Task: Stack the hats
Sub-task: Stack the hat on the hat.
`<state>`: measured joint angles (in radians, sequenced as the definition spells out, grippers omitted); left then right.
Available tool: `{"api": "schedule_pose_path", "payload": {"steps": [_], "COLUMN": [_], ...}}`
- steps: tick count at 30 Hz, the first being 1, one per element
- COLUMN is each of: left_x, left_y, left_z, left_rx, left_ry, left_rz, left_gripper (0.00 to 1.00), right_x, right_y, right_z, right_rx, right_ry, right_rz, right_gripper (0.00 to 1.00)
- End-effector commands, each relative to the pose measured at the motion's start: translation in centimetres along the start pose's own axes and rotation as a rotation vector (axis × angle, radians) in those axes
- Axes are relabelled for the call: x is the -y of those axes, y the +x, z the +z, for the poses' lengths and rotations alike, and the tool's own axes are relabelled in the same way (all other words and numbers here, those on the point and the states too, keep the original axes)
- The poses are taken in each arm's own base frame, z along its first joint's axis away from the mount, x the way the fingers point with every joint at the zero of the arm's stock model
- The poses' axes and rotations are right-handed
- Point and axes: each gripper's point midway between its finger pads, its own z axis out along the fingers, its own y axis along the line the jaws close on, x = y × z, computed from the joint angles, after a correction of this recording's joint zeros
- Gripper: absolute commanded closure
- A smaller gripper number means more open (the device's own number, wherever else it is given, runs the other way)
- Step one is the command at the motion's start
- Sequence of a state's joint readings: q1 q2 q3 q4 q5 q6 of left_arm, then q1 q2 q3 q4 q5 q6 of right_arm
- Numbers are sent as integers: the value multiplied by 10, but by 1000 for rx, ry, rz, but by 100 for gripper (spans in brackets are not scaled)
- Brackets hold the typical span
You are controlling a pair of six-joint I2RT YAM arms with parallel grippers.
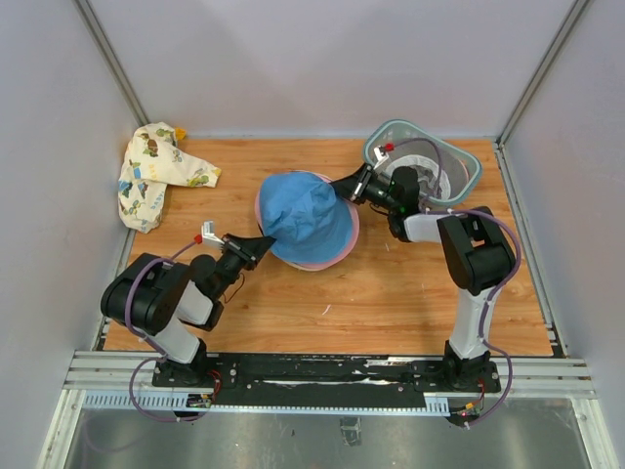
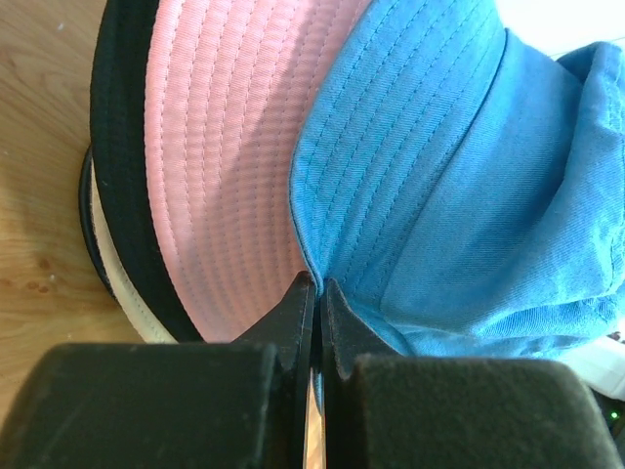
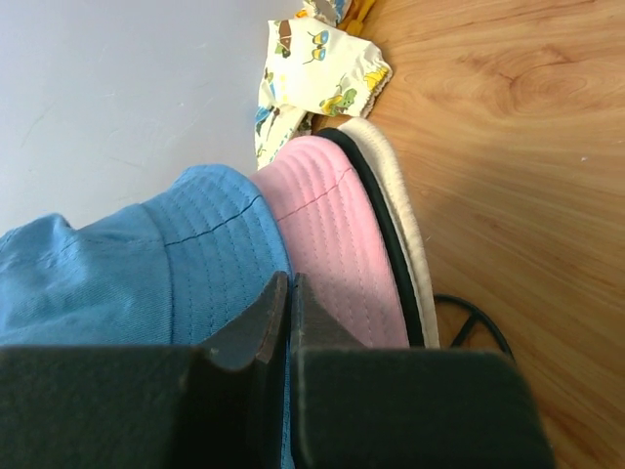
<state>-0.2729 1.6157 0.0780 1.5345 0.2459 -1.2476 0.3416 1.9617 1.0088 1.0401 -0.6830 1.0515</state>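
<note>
Since the blue hat (image 1: pixel 305 220) is held by its brim on two opposite sides, the step in hand is judged to be its settling onto the stack. It lies crown up near the middle of the bench (image 1: pixel 391 293), over a pink hat (image 2: pixel 215 147), beneath which the brims of a black hat (image 2: pixel 122 147) and a cream hat (image 2: pixel 132 308) are seen. The left gripper (image 1: pixel 256 246) is clamped tight on the blue brim at the side toward the bench's front left corner. The right gripper (image 1: pixel 344 186) is pinched on the brim at the side toward the back right corner.

Four hats are thus judged stacked, with only the release of the blue one left. A printed cream fabric piece (image 1: pixel 156 174) is crumpled at the back left corner; whether it is a hat to be added cannot be told. A slatted basket (image 1: pixel 475 166) is set in the back right corner. The bench is of pale wood grain and is enclosed by plain grey walls (image 1: pixel 312 59).
</note>
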Motion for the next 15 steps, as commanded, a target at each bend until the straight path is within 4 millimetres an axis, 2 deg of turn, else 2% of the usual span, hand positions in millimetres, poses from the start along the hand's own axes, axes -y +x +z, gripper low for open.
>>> {"api": "schedule_pose_path", "payload": {"steps": [1,7,11,15], "left_x": [4,11,16,26], "left_y": [33,44,42,36], "left_z": [-23,-25,-30,-34], "left_rx": [-80,-100,-86,-53], "left_ry": [67,92,106,132], "left_rz": [112,92,82,84], "left_gripper": [99,96,85,73], "right_x": [91,88,77,58], "right_y": [40,36,31,18], "right_z": [-9,2,-1,-5], "right_rx": [-99,-129,-119,-89], "right_ry": [306,315,299,276], "right_rz": [91,64,40,12], "right_gripper": [100,100,99,84]}}
